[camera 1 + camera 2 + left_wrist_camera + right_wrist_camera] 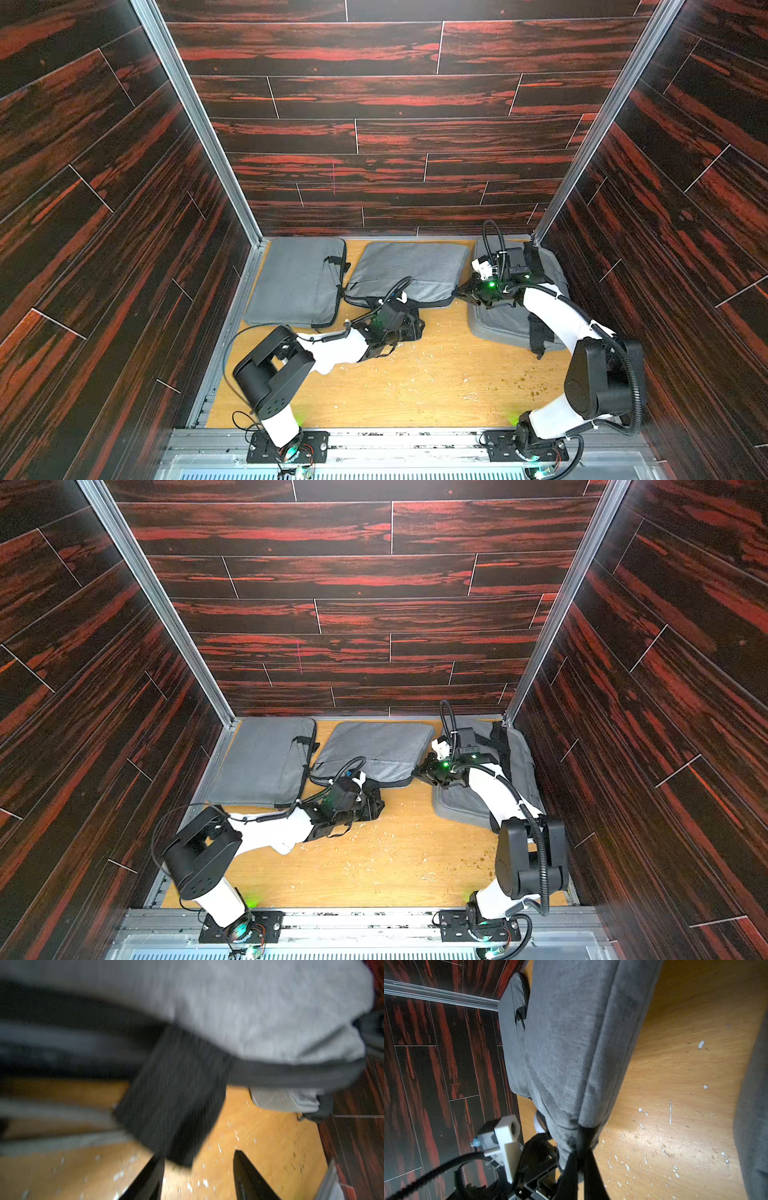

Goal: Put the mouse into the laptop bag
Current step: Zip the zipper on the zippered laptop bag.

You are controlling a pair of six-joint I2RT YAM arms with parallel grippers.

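Flanked by two like grey bags (pixel 291 278), the middle grey fabric laptop bag (pixel 409 266) is being clenched at its lower-right corner by the right pincer (pixel 579 1153), long axis lying across the frame. The left pincer (pixel 197 1155) is hanging released beside its black strap (pixel 172 1095); the mouse cannot be located.

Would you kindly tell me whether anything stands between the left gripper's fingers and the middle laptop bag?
Yes: a black flap hanging from the laptop bag's front edge lies right before the open left gripper. The right gripper pinches that bag's corner.
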